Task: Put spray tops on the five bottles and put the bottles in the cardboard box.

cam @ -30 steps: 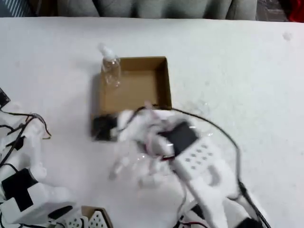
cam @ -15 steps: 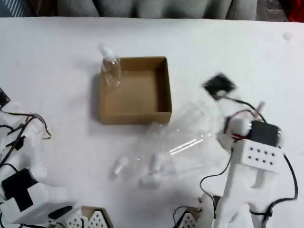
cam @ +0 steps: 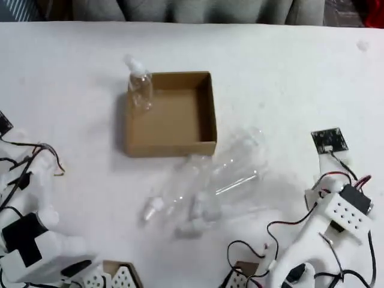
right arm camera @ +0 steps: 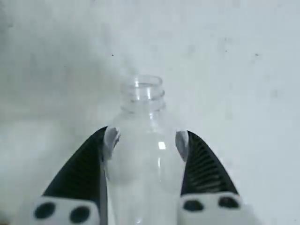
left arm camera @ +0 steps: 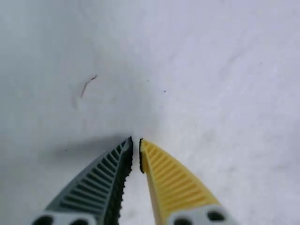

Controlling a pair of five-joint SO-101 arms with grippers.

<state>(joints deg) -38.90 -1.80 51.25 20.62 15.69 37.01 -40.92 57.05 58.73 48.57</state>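
My right gripper (right arm camera: 146,136) is shut on a clear bottle (right arm camera: 142,96) with an open neck and no top, held over the white table. In the high view the right arm (cam: 336,210) sits at the near right. A heap of clear bottles (cam: 222,171) lies on the table just in front of the cardboard box (cam: 204,144), with loose white spray tops (cam: 153,210) beside it. One bottle with a top (cam: 140,87) stands at the box's far left corner. My left gripper (left arm camera: 135,140) is shut on nothing, close above bare table.
The left arm's base and wires (cam: 30,240) fill the near left corner. A small cardboard piece (cam: 123,273) lies at the front edge. Cables (cam: 264,240) trail beside the right arm. Chairs line the table's far side.
The right arm has swung from over the box's front edge to the right and back toward the near right corner. The left arm and the box have stayed put.
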